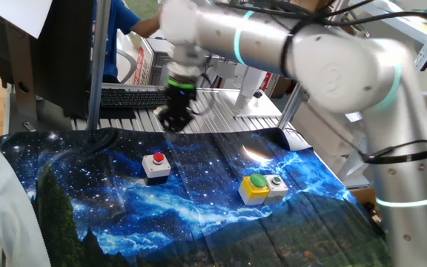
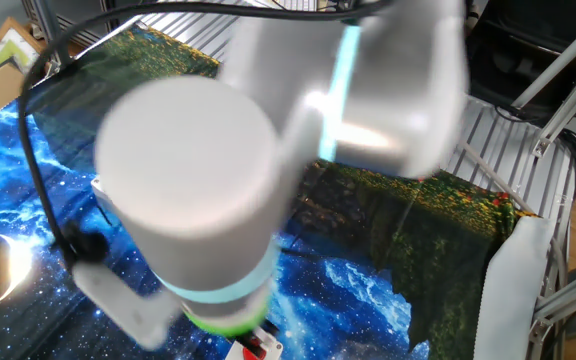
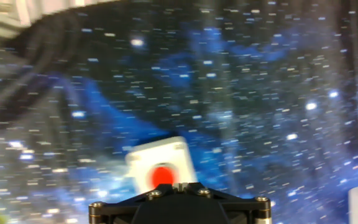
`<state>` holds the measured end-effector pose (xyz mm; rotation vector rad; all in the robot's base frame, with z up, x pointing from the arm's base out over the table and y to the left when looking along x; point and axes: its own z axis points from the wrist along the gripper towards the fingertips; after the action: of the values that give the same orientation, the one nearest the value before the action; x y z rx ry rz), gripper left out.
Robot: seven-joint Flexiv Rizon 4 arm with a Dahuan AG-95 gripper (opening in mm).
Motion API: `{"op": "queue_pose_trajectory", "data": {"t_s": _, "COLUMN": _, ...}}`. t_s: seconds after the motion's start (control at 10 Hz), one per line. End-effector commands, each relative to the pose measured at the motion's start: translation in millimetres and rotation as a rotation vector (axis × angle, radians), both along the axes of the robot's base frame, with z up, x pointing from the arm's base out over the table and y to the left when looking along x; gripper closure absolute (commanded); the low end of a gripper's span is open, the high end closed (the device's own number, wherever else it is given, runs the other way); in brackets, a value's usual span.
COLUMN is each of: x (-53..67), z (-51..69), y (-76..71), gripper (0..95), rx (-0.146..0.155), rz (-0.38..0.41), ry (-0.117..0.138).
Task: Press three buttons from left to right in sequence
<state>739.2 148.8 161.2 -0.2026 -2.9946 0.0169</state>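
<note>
On the starry-cloth worktop (image 1: pixel 199 215) sit 3 buttons: red-capped box (image 1: pixel 156 166) left, yellow box (image 1: pixel 254 187) and white box (image 1: pixel 276 185) right; stiff, probably light (press caps squarely); end effector (image 1: pixel 173 116) closed, empty, above red.

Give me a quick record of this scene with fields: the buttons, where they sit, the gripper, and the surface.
red button: red cap on a grey-white box, alone, left of the other two
large green button: green dome on a yellow box
small green button: small green cap on a white box, touching the yellow box's right side
gripper: shut, in the air above and behind the red button, touching nothing
surface: starry blue galaxy-print cloth
</note>
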Motion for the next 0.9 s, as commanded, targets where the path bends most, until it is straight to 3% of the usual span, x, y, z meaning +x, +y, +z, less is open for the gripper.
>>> {"op": "queue_pose_trajectory", "data": {"t_s": 0.1, "x": 2.6, "z": 4.4, "y": 9.0, "gripper": 95.0, "rx": 0.004, "rz": -0.007, "ry": 0.007}}
{"op": "queue_pose_trajectory", "data": {"t_s": 0.9, "x": 2.8, "z": 4.4, "y": 8.7, "gripper": 95.0, "rx": 0.005, "rz": -0.005, "ry": 0.007}}
